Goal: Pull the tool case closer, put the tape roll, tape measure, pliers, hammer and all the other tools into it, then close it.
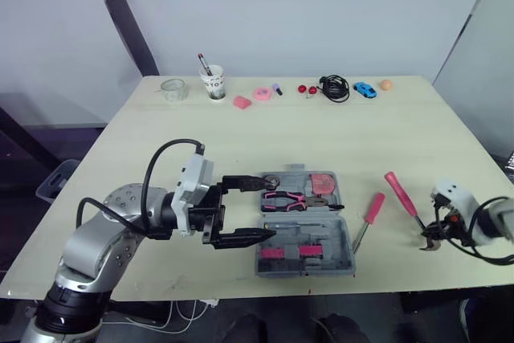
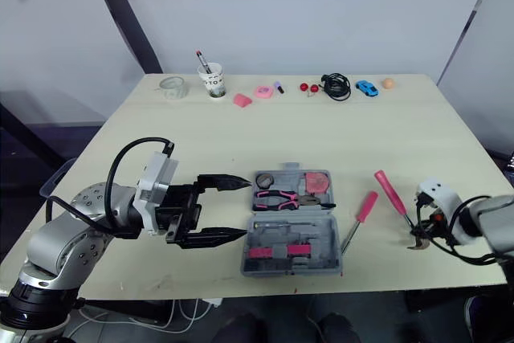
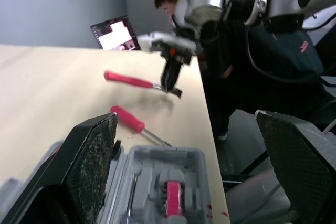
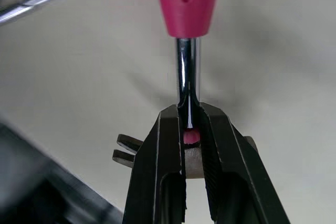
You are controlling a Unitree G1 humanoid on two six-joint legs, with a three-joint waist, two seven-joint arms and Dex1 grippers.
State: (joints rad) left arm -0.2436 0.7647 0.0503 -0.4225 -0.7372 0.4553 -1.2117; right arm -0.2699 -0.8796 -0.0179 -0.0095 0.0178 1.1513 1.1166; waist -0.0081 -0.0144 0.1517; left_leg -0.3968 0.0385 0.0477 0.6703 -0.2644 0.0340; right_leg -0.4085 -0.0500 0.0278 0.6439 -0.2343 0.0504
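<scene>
Tool case of grey moulded plastic (image 1: pixel 337 238) is noted lying open at the near middle of the pale table (image 1: pixel 241 142). Pink-handled pliers (image 1: pixel 283 198) and a pink-faced round tape measure (image 1: pixel 323 183) are seated in its far half. Left gripper (image 2: pixel 246 208) is held at the case's left edge, its two black fingers spread wide with nothing between them; contact with the case cannot be judged. Right gripper (image 1: pixel 432 240) is recorded by the near right edge, clamped on the chrome shank of the pink-handled hammer (image 1: pixel 399 190) close to the head, with the handle pointing far-left. Pink-handled screwdriver (image 1: pixel 373 207) is seen lying between case and hammer. White paper cup (image 1: pixel 214 83) and black coiled cable (image 1: pixel 335 86) are noted along the far edge.
</scene>
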